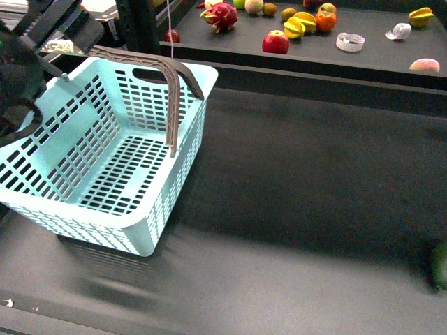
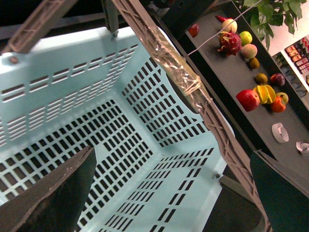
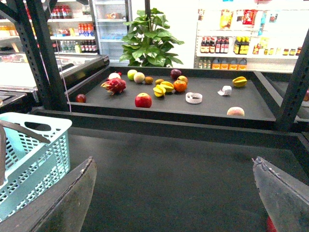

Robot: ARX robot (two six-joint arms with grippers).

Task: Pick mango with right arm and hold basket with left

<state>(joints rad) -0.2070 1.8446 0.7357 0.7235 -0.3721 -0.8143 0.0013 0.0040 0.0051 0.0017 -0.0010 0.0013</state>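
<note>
Left claw's glossy black arm (image 1: 14,77) looms at the rim of the slotted light-blue plastic basket (image 1: 42,202) on the matte dark table (image 1: 293,209). At the left wrist, the left claw (image 2: 172,151) stands apart, straddling the basket's wall and its ribbed grey-brown handle (image 2: 227,145), wrapped in crinkled clear tape (image 2: 183,77). At the right wrist, the right claw (image 3: 174,159) gapes above the table. The bottles (image 3: 212,46) carry labels too small to read, and where the mango lies I cannot tell.

A light-blue basket (image 1: 84,223) stands on the dark table (image 1: 300,209), with a grey-brown handle (image 1: 172,105) arching over its open top. The black left arm (image 1: 17,77) is at the basket's left rim; contact cannot be told. Behind the basket and to its right, a raised shelf (image 1: 377,59) carries a dragon fruit (image 1: 220,15), a red apple (image 1: 275,42) and a cut star fruit (image 1: 297,26). Well right of the basket and nearer the camera, a dark green fruit (image 1: 439,265) lies partly out of view.
</note>
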